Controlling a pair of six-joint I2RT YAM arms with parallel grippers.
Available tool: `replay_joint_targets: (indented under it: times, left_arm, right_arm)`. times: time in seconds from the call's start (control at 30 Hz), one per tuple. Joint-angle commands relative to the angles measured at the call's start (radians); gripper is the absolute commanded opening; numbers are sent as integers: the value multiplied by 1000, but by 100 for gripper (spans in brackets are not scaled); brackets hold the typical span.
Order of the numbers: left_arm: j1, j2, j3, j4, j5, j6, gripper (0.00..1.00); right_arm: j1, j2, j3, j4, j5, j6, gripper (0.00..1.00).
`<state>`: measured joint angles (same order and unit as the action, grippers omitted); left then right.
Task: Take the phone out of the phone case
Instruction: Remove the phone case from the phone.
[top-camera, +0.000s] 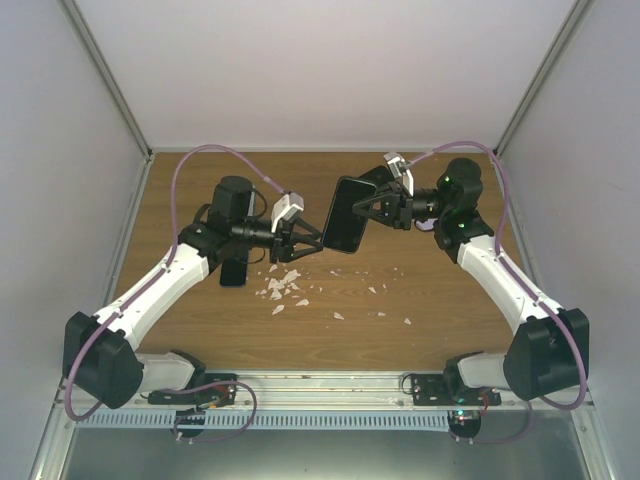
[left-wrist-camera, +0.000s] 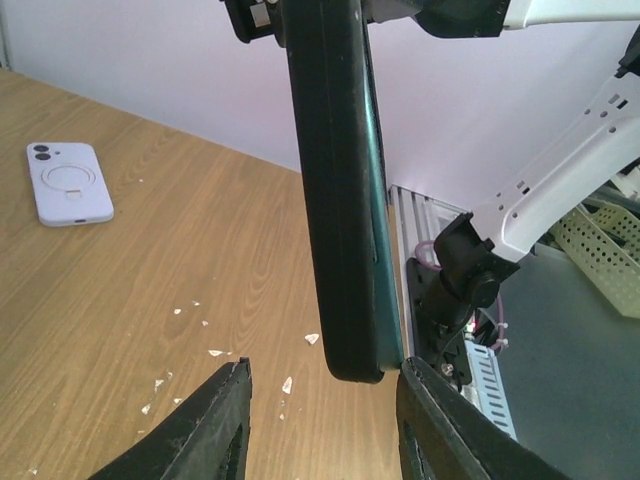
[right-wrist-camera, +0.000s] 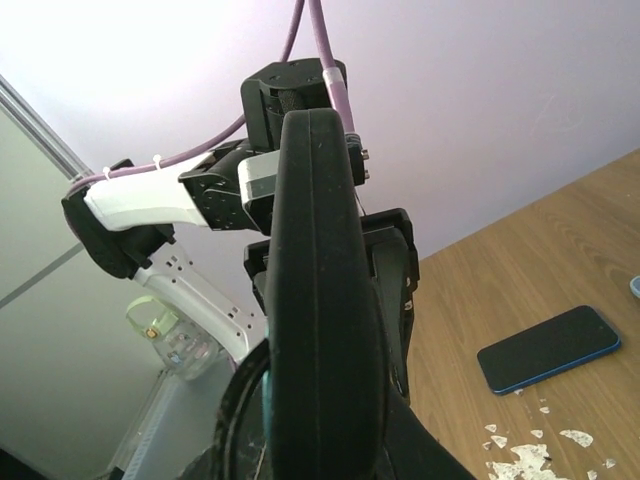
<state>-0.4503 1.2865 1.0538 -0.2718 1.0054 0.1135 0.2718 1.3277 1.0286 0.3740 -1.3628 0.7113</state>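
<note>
A phone in a black case (top-camera: 347, 215) hangs upright in mid-air over the middle of the table. My right gripper (top-camera: 365, 210) is shut on it from the right, and its fingers clamp the case's sides in the right wrist view (right-wrist-camera: 325, 380). In the left wrist view the case (left-wrist-camera: 330, 200) shows edge-on, with the phone's teal edge (left-wrist-camera: 378, 200) along its right side. My left gripper (left-wrist-camera: 325, 385) is open, with one finger on each side of the phone's lower end. Its right finger (left-wrist-camera: 430, 410) is at or touching the teal corner. The left finger (left-wrist-camera: 215, 410) stands well apart.
A second black phone with a blue rim (right-wrist-camera: 548, 348) (top-camera: 234, 272) lies flat on the wooden table, partly under the left arm. A lavender case (left-wrist-camera: 70, 183) lies flat farther off. White chips (top-camera: 285, 288) litter the table's middle. Grey walls enclose the table.
</note>
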Motion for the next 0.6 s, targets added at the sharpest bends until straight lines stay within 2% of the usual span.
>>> replay_joint_targets:
  times: [0.0, 0.4, 0.57]
  left_arm:
    - [31, 27, -33, 63, -56, 6, 40]
    - [62, 38, -31, 103, 42, -40, 40]
    - [62, 36, -16, 100, -25, -76, 40]
  right_arm:
    - [20, -20, 24, 60, -98, 46, 0]
    - [33, -26, 12, 67, -120, 48, 0]
    - [39, -22, 18, 62, -122, 45, 1]
